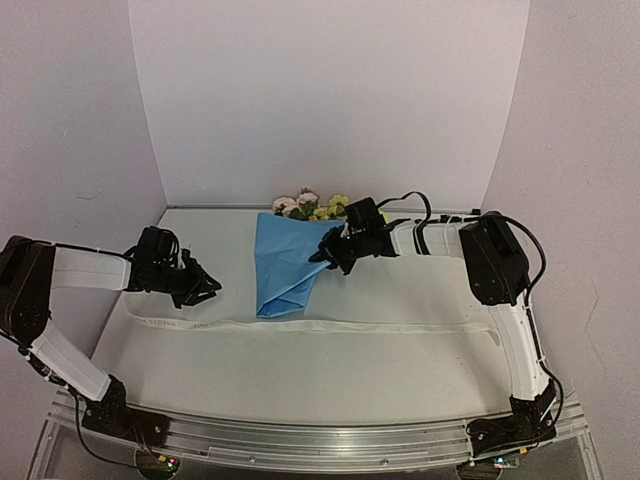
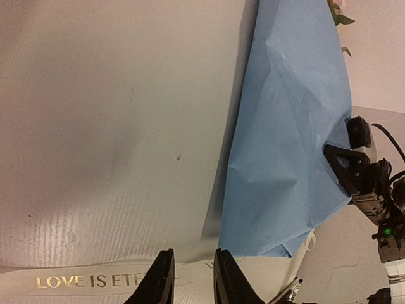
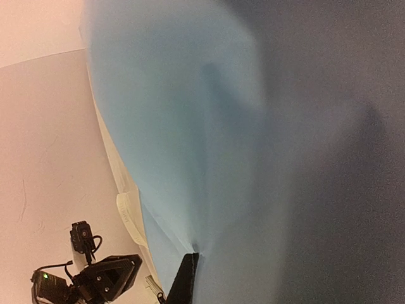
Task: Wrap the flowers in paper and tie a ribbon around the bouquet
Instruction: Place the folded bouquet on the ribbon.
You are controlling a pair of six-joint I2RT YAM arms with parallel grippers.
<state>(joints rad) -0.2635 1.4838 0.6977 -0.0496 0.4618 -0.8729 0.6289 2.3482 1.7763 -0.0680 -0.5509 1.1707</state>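
The bouquet's blue paper lies as a cone on the table, its point toward the near side. Pink and yellow flowers show above its wide far rim. My right gripper is shut on the paper's right edge. In the right wrist view the paper fills most of the frame and hides all but one finger. The cream ribbon lies flat across the table in front of the cone. My left gripper hovers over the ribbon's printed left part, with a narrow gap between its jaws and nothing in them.
White walls close in the table on three sides. The right arm stretches across from the right, over the ribbon's right end. The left arm lies along the left side. The bouquet's left edge is close to the left gripper.
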